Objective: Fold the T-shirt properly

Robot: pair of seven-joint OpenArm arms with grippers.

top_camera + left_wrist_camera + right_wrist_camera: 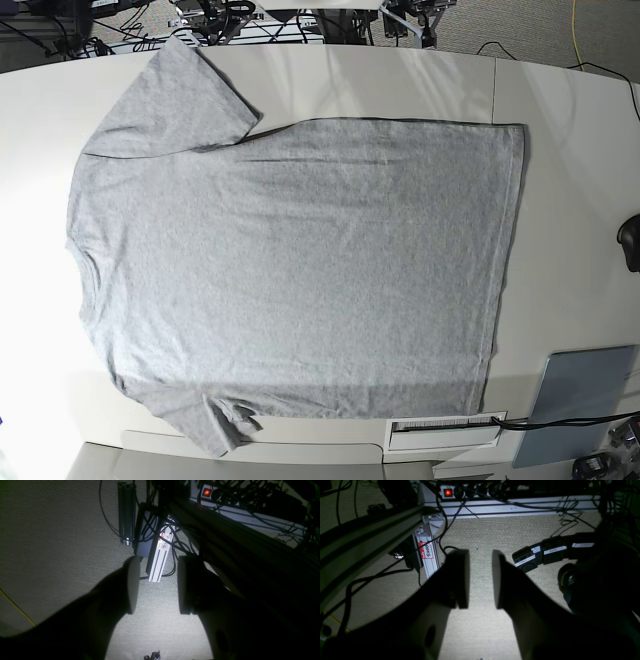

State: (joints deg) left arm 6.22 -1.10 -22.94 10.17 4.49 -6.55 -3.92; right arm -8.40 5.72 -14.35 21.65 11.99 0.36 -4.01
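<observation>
The heather-grey T-shirt (300, 270) lies spread flat on the white table (570, 150), plain side up. Its neck is at the left, its hem at the right, and one sleeve points to the far left corner while the other reaches the near edge. Both grippers show at the far edge of the base view. In the left wrist view my left gripper (157, 587) is open, with carpet, a cable and the end of an aluminium bar between its fingers (132, 585). My right gripper (480, 580) also stands open over carpet, its jaws narrower and holding nothing. The shirt appears in neither wrist view.
A grey-blue pad (585, 400) lies at the table's near right corner, beside a white box (445, 430). A dark object (630, 245) sits at the right edge. Below the table are aluminium frame bars (370, 530), cables (175, 542) and a lit power strip (448, 492).
</observation>
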